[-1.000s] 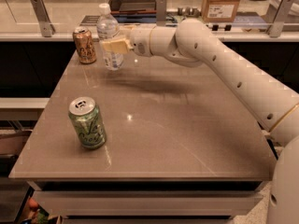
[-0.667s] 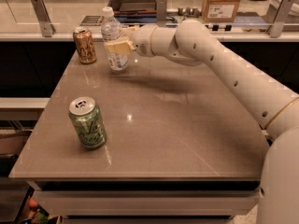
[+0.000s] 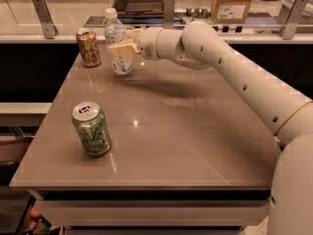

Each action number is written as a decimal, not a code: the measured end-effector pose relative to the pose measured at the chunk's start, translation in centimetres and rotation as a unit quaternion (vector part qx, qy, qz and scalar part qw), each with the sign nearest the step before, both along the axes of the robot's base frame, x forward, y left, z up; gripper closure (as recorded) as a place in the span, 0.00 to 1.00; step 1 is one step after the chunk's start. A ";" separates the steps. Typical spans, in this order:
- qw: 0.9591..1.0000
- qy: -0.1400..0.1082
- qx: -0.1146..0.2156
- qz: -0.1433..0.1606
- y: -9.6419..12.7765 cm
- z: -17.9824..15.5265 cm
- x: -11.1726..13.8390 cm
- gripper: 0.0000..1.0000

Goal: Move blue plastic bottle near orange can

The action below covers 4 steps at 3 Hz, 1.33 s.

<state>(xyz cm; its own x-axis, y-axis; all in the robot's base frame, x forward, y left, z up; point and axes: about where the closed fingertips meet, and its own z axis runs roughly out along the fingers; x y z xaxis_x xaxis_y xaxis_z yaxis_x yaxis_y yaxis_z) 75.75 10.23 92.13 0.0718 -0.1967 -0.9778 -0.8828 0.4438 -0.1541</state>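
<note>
The blue plastic bottle (image 3: 116,35) is a clear bottle with a white cap. It stands upright at the far left of the table, just right of the orange can (image 3: 88,47). The orange can is copper coloured with a silver top and stands near the table's back left corner. My gripper (image 3: 122,50) reaches in from the right on the white arm (image 3: 230,67). Its pale fingers are opening at the bottle's middle, and the bottle's base is at the table surface.
A green can (image 3: 91,128) with white script stands near the front left of the brown table (image 3: 186,131). Behind the table runs a counter with metal posts (image 3: 44,16), a dark tray (image 3: 142,1) and a cardboard box (image 3: 232,3).
My gripper and the bottle have shifted slightly to the right and down, setting the bottle lower against the table beside the orange can.
</note>
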 end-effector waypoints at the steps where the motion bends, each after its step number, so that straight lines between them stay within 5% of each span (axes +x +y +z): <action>1: 1.000 0.000 0.000 0.002 0.3 0.0 -0.1 0.36; 3: 1.000 0.001 0.001 0.007 0.9 -0.1 -0.2 0.00; 4: 1.000 0.001 0.001 0.007 0.9 -0.1 -0.2 0.00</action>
